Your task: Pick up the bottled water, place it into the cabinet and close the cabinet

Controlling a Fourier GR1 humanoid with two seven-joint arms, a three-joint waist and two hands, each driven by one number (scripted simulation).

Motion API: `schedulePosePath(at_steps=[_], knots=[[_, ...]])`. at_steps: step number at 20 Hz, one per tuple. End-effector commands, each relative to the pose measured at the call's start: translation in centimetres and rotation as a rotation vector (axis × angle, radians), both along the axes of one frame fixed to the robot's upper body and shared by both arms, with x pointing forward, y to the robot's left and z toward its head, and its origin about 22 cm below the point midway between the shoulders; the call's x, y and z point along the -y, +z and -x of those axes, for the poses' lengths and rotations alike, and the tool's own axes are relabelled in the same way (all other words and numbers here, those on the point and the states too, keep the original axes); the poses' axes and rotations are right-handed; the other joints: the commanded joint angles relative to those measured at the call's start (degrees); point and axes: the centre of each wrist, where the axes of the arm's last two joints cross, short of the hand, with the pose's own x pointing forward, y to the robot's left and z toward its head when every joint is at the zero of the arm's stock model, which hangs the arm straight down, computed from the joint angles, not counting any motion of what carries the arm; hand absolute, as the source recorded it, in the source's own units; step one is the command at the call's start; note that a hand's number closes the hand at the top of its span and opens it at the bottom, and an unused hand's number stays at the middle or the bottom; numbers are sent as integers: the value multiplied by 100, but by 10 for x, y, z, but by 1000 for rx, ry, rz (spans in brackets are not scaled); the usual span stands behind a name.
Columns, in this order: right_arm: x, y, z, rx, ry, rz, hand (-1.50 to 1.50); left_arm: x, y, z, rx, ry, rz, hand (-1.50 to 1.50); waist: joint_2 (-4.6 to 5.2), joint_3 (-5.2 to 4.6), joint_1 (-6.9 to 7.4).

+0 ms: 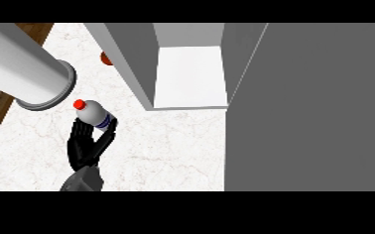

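The bottled water [93, 113] is white with a red cap and a blue band. It tilts up and to the left above the marble counter [168, 148]. My left hand [86, 143] comes in from the lower left and is shut on the bottle's lower end, fingers on one side and thumb on the other. The grey cabinet [139, 64] stands just to the right with its white inside [190, 77] showing. Its door [300, 109] is swung open and fills the right side. My right hand does not show.
A large pale cylinder [33, 69] with a grey rim reaches in from the upper left, close above the bottle. A small red-orange thing [106, 58] peeks out behind the cabinet's left wall. The counter's edge and brown floor [29, 29] lie far left.
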Motion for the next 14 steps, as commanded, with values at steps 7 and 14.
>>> schedulePosePath(at_steps=[7,14], knots=[[5,15,7,21,9,-19,-150,8,-11,-4,93,9,96,150,9,1,-1],[-5,14,4,31,2,-19,-150,47,-39,38,70,-406,151,150,-25,2,46]])
